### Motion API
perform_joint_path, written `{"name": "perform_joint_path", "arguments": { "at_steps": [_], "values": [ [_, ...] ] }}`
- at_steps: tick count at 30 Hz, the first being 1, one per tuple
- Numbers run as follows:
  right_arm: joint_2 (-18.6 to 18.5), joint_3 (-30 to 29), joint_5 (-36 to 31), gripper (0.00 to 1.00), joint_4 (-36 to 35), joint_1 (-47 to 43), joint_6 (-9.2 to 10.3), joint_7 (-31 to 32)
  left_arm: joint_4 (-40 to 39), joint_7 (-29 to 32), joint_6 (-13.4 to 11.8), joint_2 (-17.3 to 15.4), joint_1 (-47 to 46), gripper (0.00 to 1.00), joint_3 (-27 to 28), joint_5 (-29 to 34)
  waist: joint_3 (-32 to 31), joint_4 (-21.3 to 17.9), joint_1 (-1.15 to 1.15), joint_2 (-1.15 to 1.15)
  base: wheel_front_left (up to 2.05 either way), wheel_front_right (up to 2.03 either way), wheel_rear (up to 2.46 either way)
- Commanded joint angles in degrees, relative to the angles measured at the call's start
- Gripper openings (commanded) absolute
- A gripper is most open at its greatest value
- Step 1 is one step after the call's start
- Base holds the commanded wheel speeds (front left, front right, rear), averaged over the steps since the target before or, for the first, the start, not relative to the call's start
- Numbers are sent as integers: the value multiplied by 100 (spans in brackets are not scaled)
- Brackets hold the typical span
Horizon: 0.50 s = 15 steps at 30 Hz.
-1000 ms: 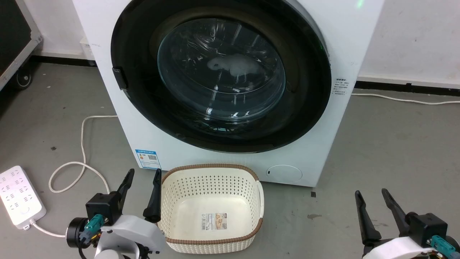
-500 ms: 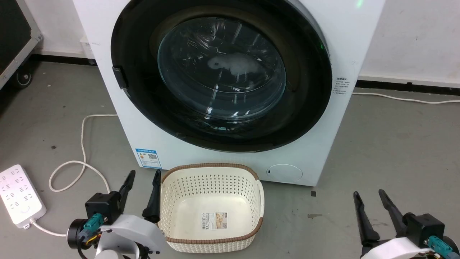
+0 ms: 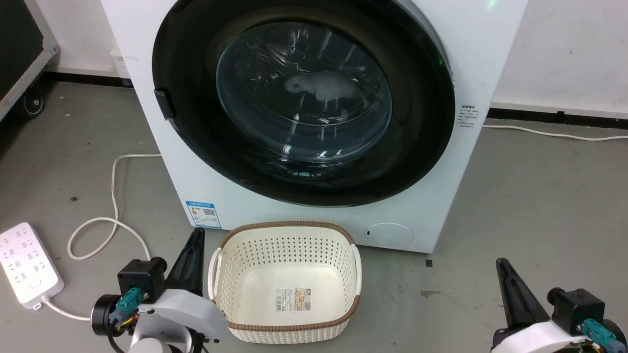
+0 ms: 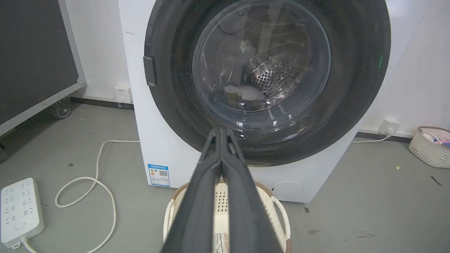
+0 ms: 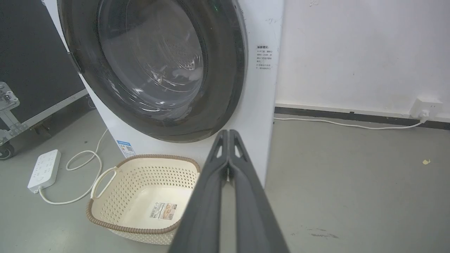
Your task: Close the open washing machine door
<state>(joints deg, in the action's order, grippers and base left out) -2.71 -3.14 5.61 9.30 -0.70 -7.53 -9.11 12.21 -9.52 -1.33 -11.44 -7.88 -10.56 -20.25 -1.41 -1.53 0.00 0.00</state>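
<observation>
Left hand (image 3: 197, 234) sits low at the lower left of the head view, fingers pressed together with nothing between them, tips just beside the left handle of the basket (image 3: 287, 225); contact can't be told. Right hand (image 3: 500, 264) sits low at the lower right, fingers also pinched flat together and holding nothing, well apart from the basket, over grey floor (image 3: 515, 196). The basket is cream, perforated and brown-trimmed, upright on the floor, with a label (image 3: 293, 300) on its bottom. Its far rim is just in front of the washing machine (image 3: 196, 181). A white power strip (image 3: 24, 264) lies at far left, and its cable (image 3: 115, 191) loops across the floor toward the machine's left side. Low on the machine front are a blue sticker (image 3: 202, 214) at left and a round flap (image 3: 389, 234) at right. The door (image 3: 427, 127) covers the drum opening, its black rim lying flat against the white front in the head and right wrist views; latch state can't be told. The handle tab (image 3: 164, 104) is on the rim's left edge. Through the glass window (image 3: 304, 132) show the steel drum (image 4: 274, 72) and a pale lump (image 3: 319, 88). Behind are a white wall (image 3: 564, 49), a black wheeled case (image 3: 19, 49) at left, a wall cable (image 3: 554, 135) along the baseboard at right, and a second basket (image 4: 430, 147) far right in the left wrist view.
</observation>
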Motion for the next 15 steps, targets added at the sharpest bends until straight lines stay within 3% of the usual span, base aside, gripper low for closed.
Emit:
{"name": "perform_joint_path", "arguments": {
  "at_steps": [1, 15],
  "values": [
    [-2, 16, -33, 0, -51, 8, 1, 26, -47, 26, 15, 29, 97, 0, 32, 74, 1, 2, 0, 0, 0, 0, 0],
    [-4, 54, -101, 0, -164, 16, 1, 139, -198, 145, 30, 135, 186, 0, 163, 325, 19, 21, 0, 0, 0, 0, 0]
  ]
}}
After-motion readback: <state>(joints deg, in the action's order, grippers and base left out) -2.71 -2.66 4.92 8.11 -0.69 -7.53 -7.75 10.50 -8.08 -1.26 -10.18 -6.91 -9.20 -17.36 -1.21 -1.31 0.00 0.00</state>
